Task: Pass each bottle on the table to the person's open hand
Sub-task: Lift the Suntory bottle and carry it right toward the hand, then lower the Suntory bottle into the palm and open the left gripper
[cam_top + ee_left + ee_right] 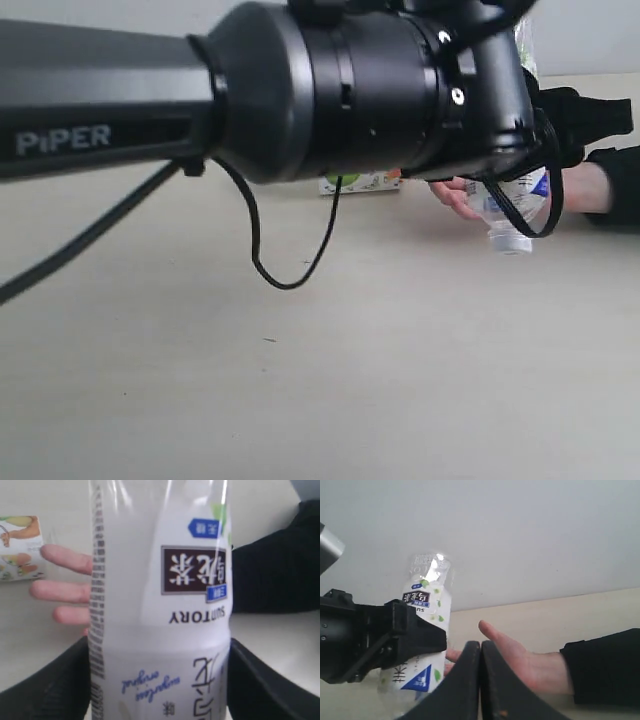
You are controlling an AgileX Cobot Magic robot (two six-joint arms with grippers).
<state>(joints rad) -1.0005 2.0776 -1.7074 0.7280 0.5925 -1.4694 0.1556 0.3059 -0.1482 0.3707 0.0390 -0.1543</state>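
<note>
One bottle counted: the left pincer [160, 690] clamps one clear plastic white-blue-labelled bottle [160, 580] cap-down, just above the broad pale cream counter [300, 400] at one bare open hand [458, 198], a fruit-labelled carton [362, 183] lies further back, and the right pincer [480, 680] is closed on nothing.

White-blue bottle [160, 580], black sleeve [605, 665], beige table [300, 400]

The left claw [160, 680] was filled by the white-blue bottle [150, 580], with no room left between its fingers. Just beyond it the person's open hand [520, 660] and black sleeve [280, 565] blocked the way, and a fruit-label carton [20, 545] lay past the fingertips. Under that claw's arm the table [350, 380] was bare except for a hanging cable [290, 270].
</note>
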